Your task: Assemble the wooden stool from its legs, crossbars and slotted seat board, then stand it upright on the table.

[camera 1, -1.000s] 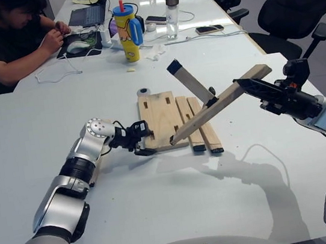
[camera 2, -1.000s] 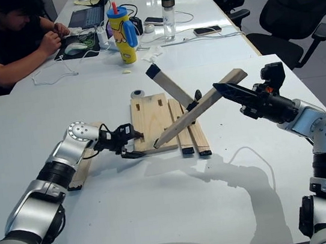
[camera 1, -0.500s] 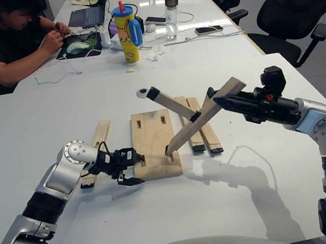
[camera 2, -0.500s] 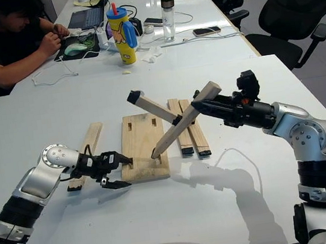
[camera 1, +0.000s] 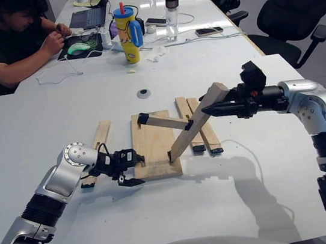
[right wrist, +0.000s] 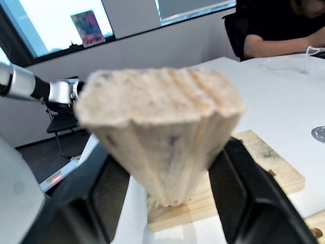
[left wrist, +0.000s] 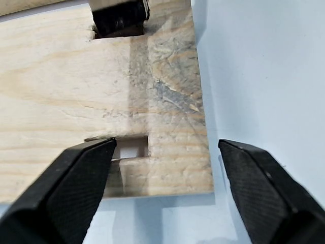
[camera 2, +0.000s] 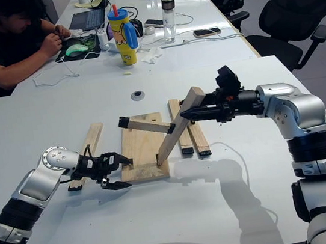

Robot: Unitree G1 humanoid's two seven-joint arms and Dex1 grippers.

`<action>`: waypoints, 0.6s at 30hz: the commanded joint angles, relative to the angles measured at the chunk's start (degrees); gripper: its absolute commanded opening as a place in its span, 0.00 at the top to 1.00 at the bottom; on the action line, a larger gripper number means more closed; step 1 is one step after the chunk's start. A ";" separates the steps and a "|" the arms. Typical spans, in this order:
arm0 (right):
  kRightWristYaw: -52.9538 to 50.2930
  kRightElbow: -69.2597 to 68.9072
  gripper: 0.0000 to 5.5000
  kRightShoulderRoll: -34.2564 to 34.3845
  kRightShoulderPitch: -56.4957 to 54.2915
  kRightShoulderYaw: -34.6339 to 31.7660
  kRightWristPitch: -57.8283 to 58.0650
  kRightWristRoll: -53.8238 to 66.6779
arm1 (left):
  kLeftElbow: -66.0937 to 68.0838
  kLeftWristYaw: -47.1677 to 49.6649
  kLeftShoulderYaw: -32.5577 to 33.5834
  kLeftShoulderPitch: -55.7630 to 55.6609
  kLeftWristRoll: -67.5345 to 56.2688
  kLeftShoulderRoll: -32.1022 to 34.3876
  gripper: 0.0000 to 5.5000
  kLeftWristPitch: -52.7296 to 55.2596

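Okay, head view: right gripper (camera 1: 209, 110) clamped on the upper end of tilted leg (camera 1: 191, 131), foot down on slotted seat board (camera 1: 154, 150), which lies flat on table (camera 1: 40, 115). Crossbar (camera 1: 164, 122) sticks off the leg. Two loose legs (camera 1: 207, 134) lie just behind (tight spot). Yellow cup (camera 1: 128, 33) sits farther back, print unreadable.
Left wrist: left gripper (left wrist: 167, 178) open, straddling the board's corner slot (left wrist: 133, 147).
Right wrist: fingers (right wrist: 238, 193) pinch the leg end.

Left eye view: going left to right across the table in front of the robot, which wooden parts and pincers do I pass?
loose leg → left pincer → seat board → held leg → right pincer
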 commanded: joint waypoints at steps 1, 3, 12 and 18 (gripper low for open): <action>1.92 1.58 0.61 -0.51 -2.84 3.56 -4.59 -5.74 | 7.94 -1.19 -10.30 10.93 7.31 1.45 0.32 7.44; 2.28 1.61 0.61 -1.11 -3.64 4.68 -6.44 -7.76 | 7.78 -1.04 -10.45 10.97 7.31 1.39 0.32 7.49; -2.63 -12.60 0.62 -3.20 3.19 10.89 -7.51 -13.99 | 4.33 4.16 -8.33 13.22 4.19 -1.48 0.32 10.88; -7.01 -19.01 0.62 -3.33 8.15 15.12 -6.58 -15.89 | -2.40 11.95 -6.02 17.15 -0.17 -4.50 0.32 15.73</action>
